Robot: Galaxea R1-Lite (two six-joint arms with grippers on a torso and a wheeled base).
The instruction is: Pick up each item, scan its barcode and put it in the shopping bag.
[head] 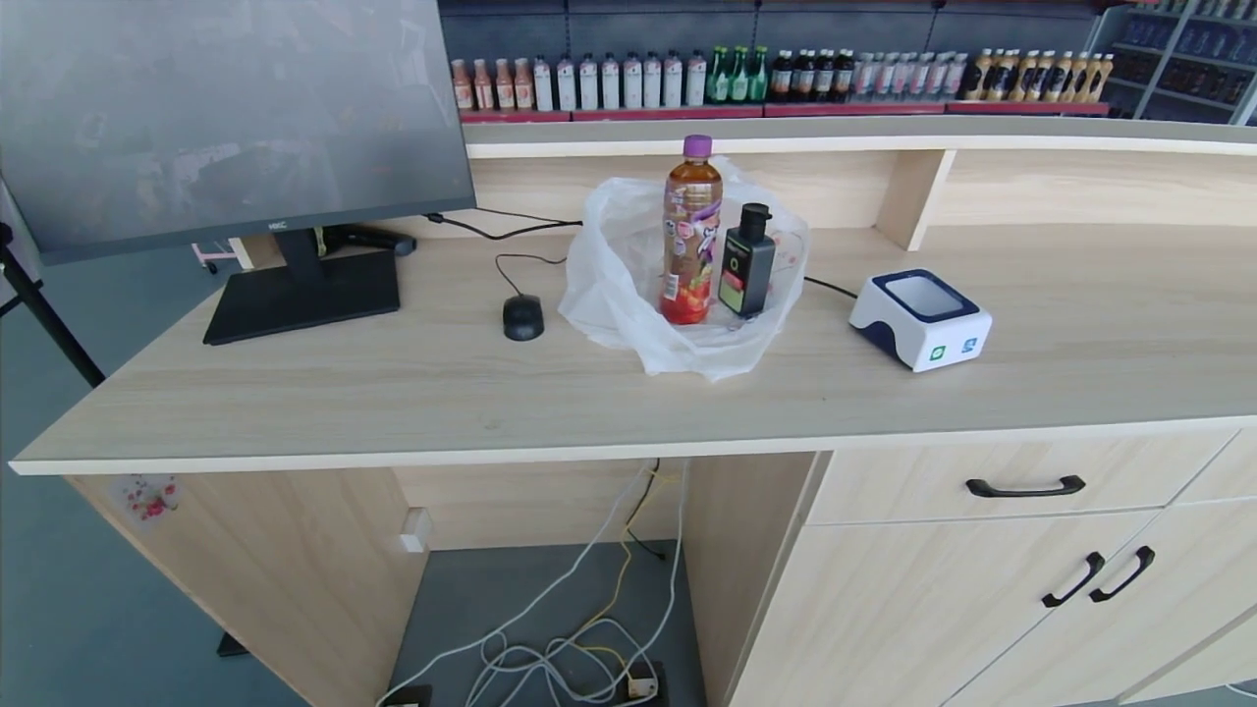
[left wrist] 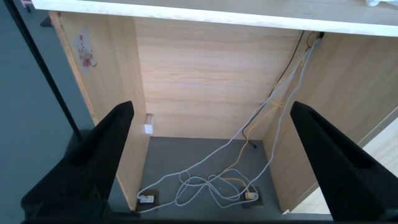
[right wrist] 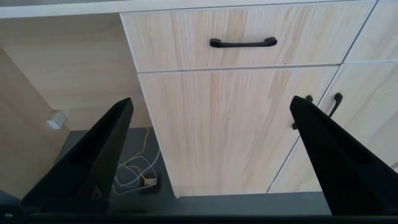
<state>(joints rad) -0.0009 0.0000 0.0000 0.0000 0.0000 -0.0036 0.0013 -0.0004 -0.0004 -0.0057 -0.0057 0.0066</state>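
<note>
Hanging low before the cabinet [right wrist: 236, 124], left gripper [left wrist: 211, 111] and right gripper [right wrist: 210, 107] gape empty. On the counter [head: 393, 383] beyond, drink bottle [head: 690, 231] and pump bottle [head: 746, 263], at its three o'clock, stand inside the shopping bag [head: 614, 280]; snagging its limp plastic could topple them.

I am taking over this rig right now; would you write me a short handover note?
Left gripper: open, empty, low before the counter's open bay.
Right gripper: open, empty, low before the drawer.
Tea bottle and black pump bottle stand in the plastic bag, beside the scanner.
Done: both bagged. Left: seemingly nothing; scans cannot be confirmed.
</note>
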